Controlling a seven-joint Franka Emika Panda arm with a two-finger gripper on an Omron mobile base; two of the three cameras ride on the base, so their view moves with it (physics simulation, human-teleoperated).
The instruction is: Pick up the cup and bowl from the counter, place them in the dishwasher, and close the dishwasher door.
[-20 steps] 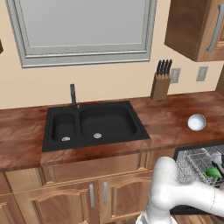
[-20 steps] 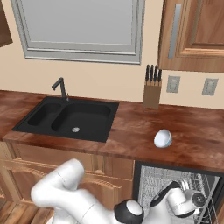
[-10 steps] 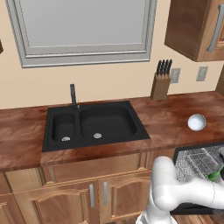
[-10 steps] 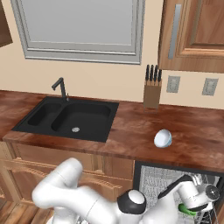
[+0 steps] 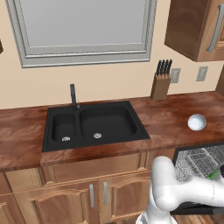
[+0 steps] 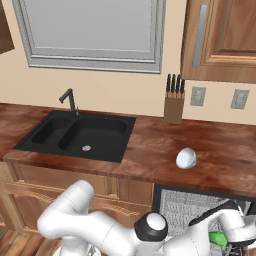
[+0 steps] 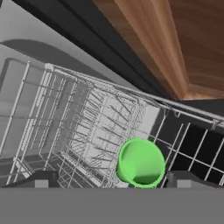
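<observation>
**Cup lying in the rack, bowl waiting on the counter**

Left base view: the bowl (image 5: 196,122) sits at right of centre on the counter (image 5: 26,131), well apart from the black sink (image 5: 94,124) in the middle. At lower right the dishwasher (image 5: 197,162) shows its grey wire rack, and a sliver of the green cup (image 5: 213,176) peeks out beside the white arm reaching into it.

Right base view: the bowl (image 6: 186,158) rests on the counter (image 6: 150,150) just right of centre, below the knife block (image 6: 174,102). The dishwasher (image 6: 190,210) opens beneath it at lower right, with the cup (image 6: 218,238) a green patch next to the arm's end, low in the cavity.

Hand view: the gripper (image 7: 113,180) spreads wide, its two dark tips at the bottom edge, apart from each other and clamping nothing. The cup (image 7: 140,162) lies between and just above them on the rack (image 7: 78,122), mouth toward the camera; the arm is still busy with the cup, not the bowl.
</observation>
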